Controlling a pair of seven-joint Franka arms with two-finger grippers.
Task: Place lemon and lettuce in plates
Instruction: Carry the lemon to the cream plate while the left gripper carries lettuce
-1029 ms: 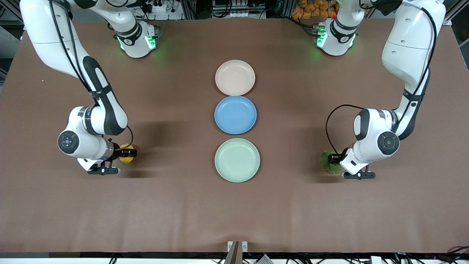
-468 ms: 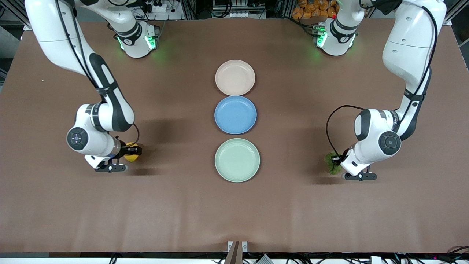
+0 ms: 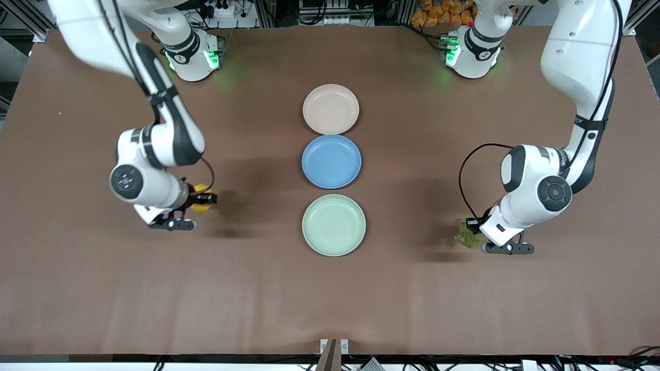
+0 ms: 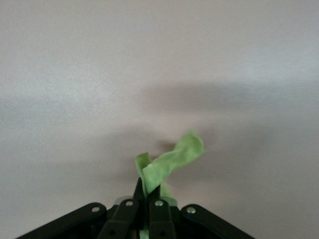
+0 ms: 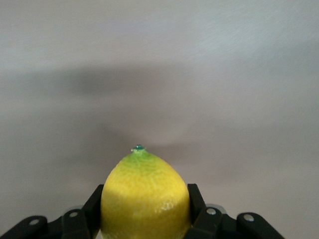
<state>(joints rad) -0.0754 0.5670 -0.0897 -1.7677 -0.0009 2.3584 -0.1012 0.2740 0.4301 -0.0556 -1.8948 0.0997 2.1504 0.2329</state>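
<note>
My right gripper (image 3: 202, 199) is shut on the yellow lemon (image 3: 199, 206) and holds it above the bare table at the right arm's end; in the right wrist view the lemon (image 5: 144, 199) fills the space between the fingers (image 5: 195, 201). My left gripper (image 3: 470, 228) is shut on the green lettuce (image 3: 466, 238), lifted over the table at the left arm's end; in the left wrist view the leaf (image 4: 172, 162) sticks out from the closed fingers (image 4: 138, 191). The beige-pink plate (image 3: 330, 108) and the mint green plate (image 3: 333, 224) lie empty on the table's midline.
A blue plate (image 3: 331, 161) lies between the two task plates, also empty. The brown table (image 3: 330, 299) stretches bare round all three plates. Both arm bases stand along the table's edge farthest from the front camera.
The right gripper has carried the lemon up and toward the plates. The left gripper has lifted the lettuce slightly; the left arm shifted a little.
</note>
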